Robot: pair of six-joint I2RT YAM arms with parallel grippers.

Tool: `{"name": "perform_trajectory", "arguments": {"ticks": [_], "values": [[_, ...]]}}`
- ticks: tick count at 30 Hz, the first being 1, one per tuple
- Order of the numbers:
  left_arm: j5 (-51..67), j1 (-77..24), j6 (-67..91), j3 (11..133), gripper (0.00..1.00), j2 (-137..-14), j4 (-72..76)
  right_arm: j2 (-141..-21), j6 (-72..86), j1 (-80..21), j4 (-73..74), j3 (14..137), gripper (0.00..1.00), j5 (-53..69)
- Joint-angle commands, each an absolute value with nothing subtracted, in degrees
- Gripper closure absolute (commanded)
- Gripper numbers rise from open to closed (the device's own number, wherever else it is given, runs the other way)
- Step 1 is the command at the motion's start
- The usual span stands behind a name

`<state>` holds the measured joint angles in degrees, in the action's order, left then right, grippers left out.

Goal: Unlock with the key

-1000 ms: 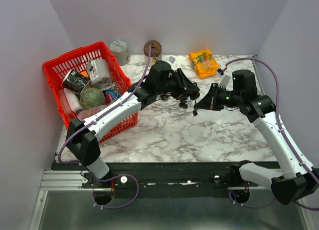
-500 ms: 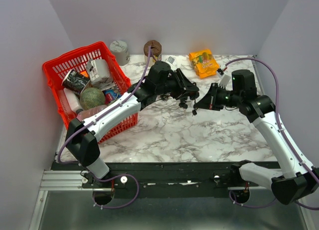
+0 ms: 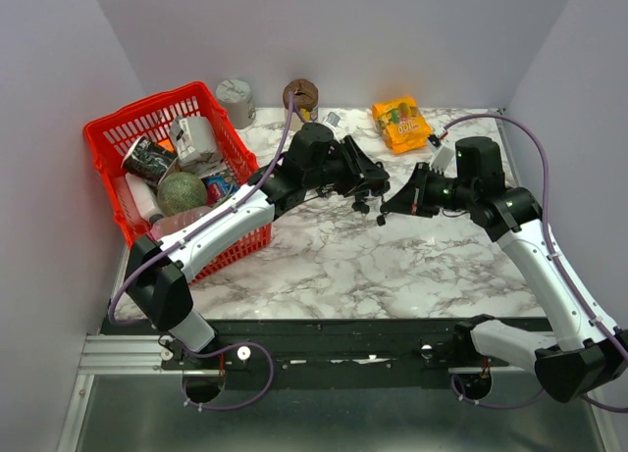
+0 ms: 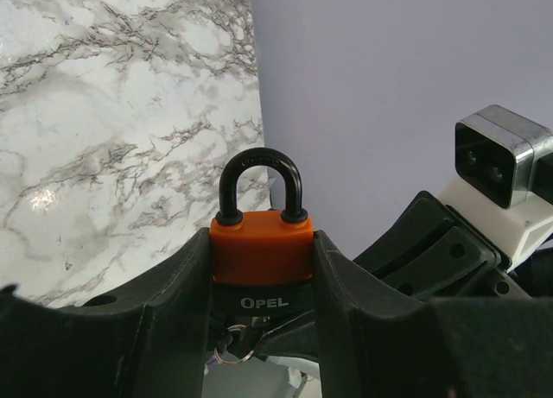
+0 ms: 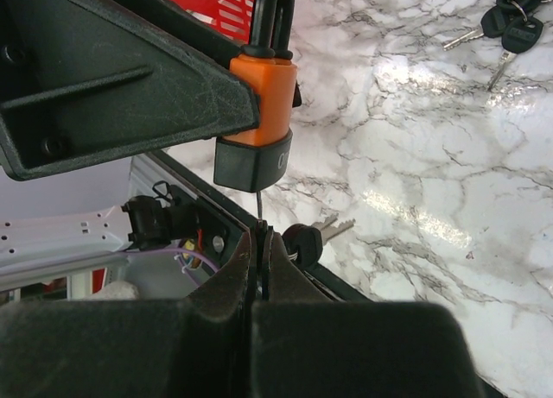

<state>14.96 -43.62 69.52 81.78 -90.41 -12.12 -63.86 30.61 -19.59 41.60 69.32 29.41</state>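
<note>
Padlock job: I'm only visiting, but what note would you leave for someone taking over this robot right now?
Left hand: clamped on the orange padlock, held above the table.
Right hand: shut on the key, blade meeting the padlock's black underside; depth unclear.
Done: both things lifted and brought together.
Left: seat and turn the key; the shackle is closed.

Bright, even overhead light; glare patches on marble table (image 5: pixel 415 78); near fingers (image 5: pixel 173 346) blurred; shadows soft.

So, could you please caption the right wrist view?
Key in right tool touches base of orange padlock clamped in left tool.
</note>
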Motion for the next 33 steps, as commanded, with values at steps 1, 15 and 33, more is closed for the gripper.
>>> {"name": "perform_trajectory", "arguments": {"ticks": [1, 15, 33], "values": [[15.73, -44.56, 67.50, 81.12, 1.00, -86.84, -13.27, -63.37, 31.90, -19.25, 37.18, 71.89, 0.99, 24.96], [16.35, -45.09, 66.89, 81.65, 1.00, -86.92, -13.45, -62.49, 32.25, -19.16, 31.12, 69.70, 0.99, 24.17], [16.44, -45.97, 66.88, 83.41, 1.00, -88.59, -13.89, -62.84, 31.73, -19.16, 23.03, 67.94, 0.99, 21.36]]}}
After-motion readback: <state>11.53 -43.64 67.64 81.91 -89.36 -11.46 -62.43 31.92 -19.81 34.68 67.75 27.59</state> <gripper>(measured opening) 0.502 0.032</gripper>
